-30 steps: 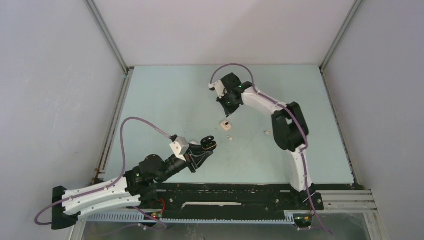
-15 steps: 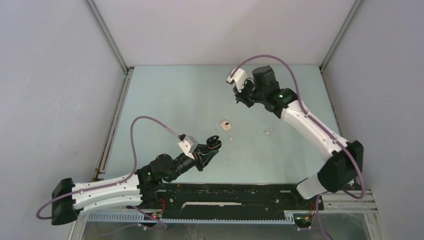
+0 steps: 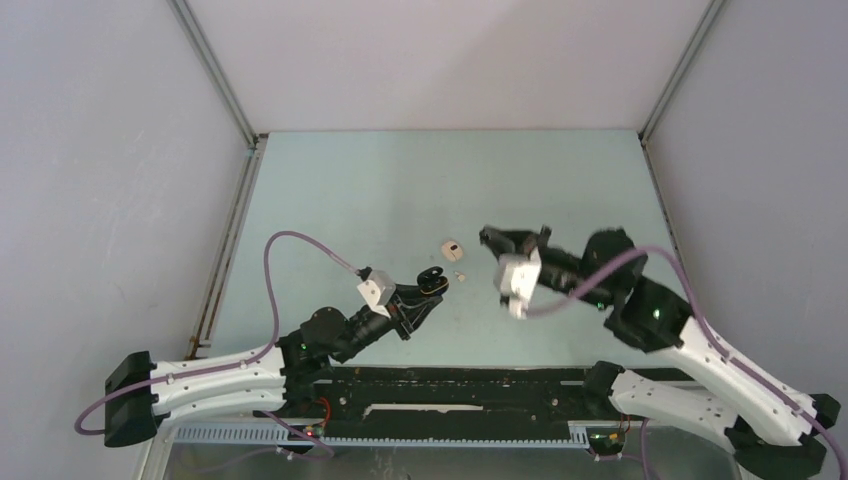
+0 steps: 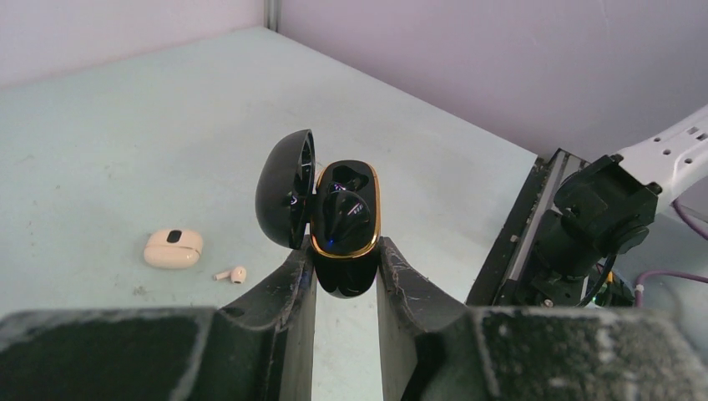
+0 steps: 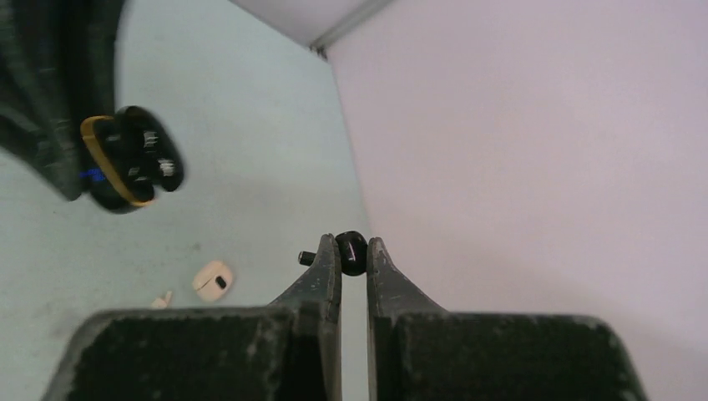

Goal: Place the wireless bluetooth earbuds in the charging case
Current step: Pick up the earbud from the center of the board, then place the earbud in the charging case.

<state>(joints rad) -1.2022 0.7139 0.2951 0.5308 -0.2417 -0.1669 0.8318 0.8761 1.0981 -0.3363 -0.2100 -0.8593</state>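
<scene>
Left wrist view: my left claw [image 4: 346, 251] grips the open black charging case [image 4: 344, 209] at centre. My right claw [image 5: 352, 244] pinches a black earbud [image 5: 351, 253] mid-frame; a white earbud [image 4: 236, 273] lies on the desk [image 4: 100, 134], lower left.

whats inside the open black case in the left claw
The black charging case shows glossy black moulding and a blue glint inside its gold rim; the left claw covers its bottom.

A loose earbud [image 3: 461, 276] lies on the table [image 3: 350, 190] just in front of the closed case [image 3: 452, 249]. The open case [image 3: 430, 284], in the left gripper [image 4: 345, 266], sits front-left of the closed case. The right gripper [image 3: 487, 237], pinching a second earbud [image 5: 351, 252], is to its right.
</scene>
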